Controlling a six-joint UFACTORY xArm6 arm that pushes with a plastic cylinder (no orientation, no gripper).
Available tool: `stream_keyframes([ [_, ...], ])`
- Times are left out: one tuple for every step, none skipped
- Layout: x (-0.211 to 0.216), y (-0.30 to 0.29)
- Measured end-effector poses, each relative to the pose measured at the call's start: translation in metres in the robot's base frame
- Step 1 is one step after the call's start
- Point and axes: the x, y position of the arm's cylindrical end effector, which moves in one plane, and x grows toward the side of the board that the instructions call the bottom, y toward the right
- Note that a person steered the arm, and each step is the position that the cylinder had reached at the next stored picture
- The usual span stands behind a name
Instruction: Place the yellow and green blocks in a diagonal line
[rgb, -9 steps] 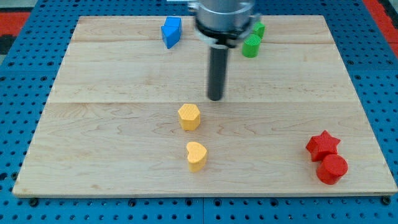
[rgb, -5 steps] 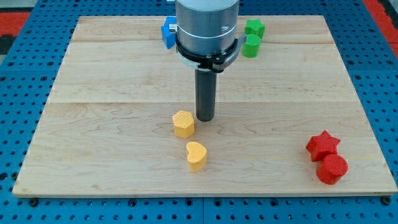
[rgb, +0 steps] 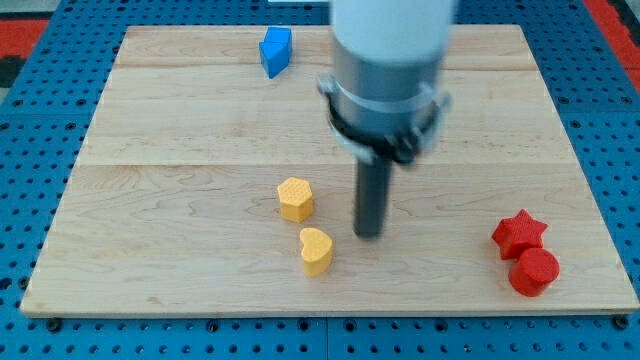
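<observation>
My tip (rgb: 370, 233) rests on the pale wooden tabletop (rgb: 180, 130), in the lower middle of the view. I carry no jaws at all, only a straight dark rod, so nothing is held or clamped; the rod ends bare on the wood.

The yellow hexagonal block (rgb: 295, 199) sits to the view's left of my tip and slightly higher, apart from it with bare wood between. The yellow heart-shaped block (rgb: 316, 250) lies just below and to the right of the hexagon, near it but not touching, and it sits to the lower left of my tip, closer than the hexagon though also clear of contact. Together the two yellow pieces form a short slant running down toward the view's right.

The green blocks do not show (my wide grey body covers the upper middle of the tabletop, so I cannot tell where they sit).

A blue angular block (rgb: 276, 50) stands near the top edge, left of my body. At the lower right, a red star-shaped block (rgb: 519, 233) sits just above a red cylindrical block (rgb: 534, 271), the two touching or very nearly so, well apart from my tip.
</observation>
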Motion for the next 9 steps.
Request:
stream_keyframes([
  [0.05,0.0],
  [0.031,-0.019],
  [0.011,-0.035],
  [0.037,-0.036],
  [0.027,-0.059],
  [-0.017,-0.096],
  [-0.059,-0.105],
  [-0.072,-0.105],
  [-0.07,-0.102],
])
